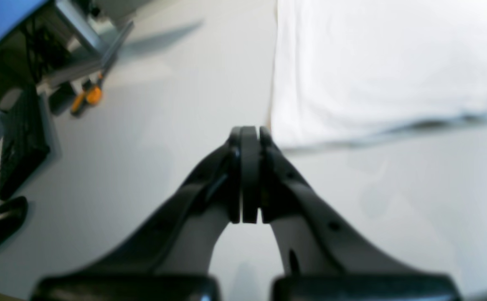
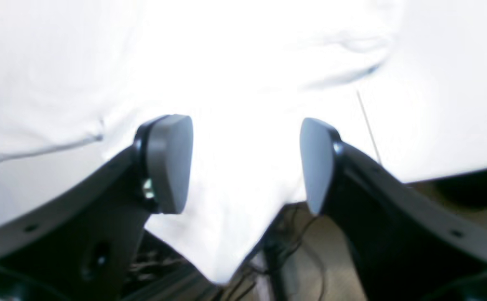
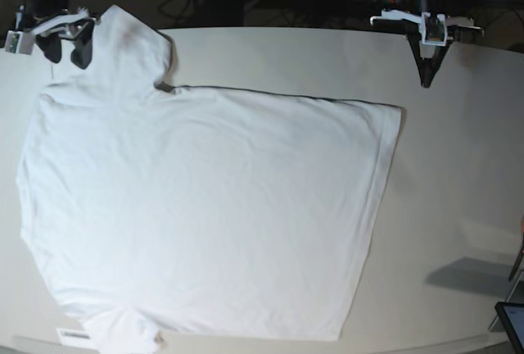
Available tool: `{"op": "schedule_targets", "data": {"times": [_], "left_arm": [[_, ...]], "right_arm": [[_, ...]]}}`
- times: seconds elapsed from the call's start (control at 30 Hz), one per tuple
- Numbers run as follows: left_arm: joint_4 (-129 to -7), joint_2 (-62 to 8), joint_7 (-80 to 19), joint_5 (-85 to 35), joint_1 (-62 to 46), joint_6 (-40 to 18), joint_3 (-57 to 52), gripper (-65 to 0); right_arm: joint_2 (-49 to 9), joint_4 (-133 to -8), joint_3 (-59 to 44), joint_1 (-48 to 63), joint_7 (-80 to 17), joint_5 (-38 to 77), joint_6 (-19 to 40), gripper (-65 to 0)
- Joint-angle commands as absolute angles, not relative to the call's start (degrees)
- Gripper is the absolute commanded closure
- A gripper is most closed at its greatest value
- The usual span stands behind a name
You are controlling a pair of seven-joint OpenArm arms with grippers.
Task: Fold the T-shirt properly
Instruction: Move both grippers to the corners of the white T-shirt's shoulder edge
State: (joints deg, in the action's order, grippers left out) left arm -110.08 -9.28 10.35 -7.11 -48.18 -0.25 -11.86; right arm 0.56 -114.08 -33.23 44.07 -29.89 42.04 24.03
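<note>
The white T-shirt (image 3: 205,206) lies spread flat over most of the tabletop (image 3: 458,165), one sleeve (image 3: 123,43) reaching the far left corner. There my right gripper (image 3: 67,51) stands open. In the right wrist view its fingers (image 2: 170,163) sit wide apart on either side of the sleeve's tip (image 2: 227,225), which hangs past the table edge; neither pad pinches the cloth. My left gripper (image 3: 426,78) hangs shut and empty over bare table at the far right, just beyond the shirt's hem corner. In the left wrist view the left gripper (image 1: 249,133) points beside that corner of the T-shirt (image 1: 373,62).
A black keyboard (image 1: 20,142), a black mouse (image 1: 3,219) and an orange-handled tool (image 1: 89,94) lie at the table's side near the left arm. Cables (image 2: 285,251) hang below the far edge. A small label (image 3: 74,334) sits by the shirt's near left corner.
</note>
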Motion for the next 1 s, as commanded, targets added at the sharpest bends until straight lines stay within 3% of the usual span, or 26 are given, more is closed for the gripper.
{"op": "schedule_targets", "data": {"times": [0.0, 0.2, 0.33, 0.5, 0.97], "left_arm": [[-110.81, -10.77, 10.68, -10.33, -48.4, 0.22, -12.53, -3.7], [-110.99, -15.96, 5.93, -22.81, -45.85, 0.22, -12.7, -14.1], [-110.73, -16.04, 5.14, -22.81, -44.88, 0.22, -12.62, -15.1], [-110.46, -16.13, 4.97, -22.81, -44.0, 0.22, -12.7, -15.1], [-113.45, -17.1, -7.78, -20.62, -40.84, 0.22, -12.62, -15.1]], "right_arm": [[-0.13, -114.86, -35.12, 43.82, -30.64, 45.93, 24.66, -40.9], [-1.01, -114.42, -43.65, 38.73, -44.7, 59.12, 24.66, -42.8], [-0.13, -112.48, -46.64, 35.03, -52.0, 59.91, 24.57, -42.7], [2.95, -110.9, -48.66, 34.33, -53.32, 56.22, 24.57, -42.5], [3.3, -106.42, -45.85, 34.51, -53.32, 52.79, 24.75, -42.2]]}}
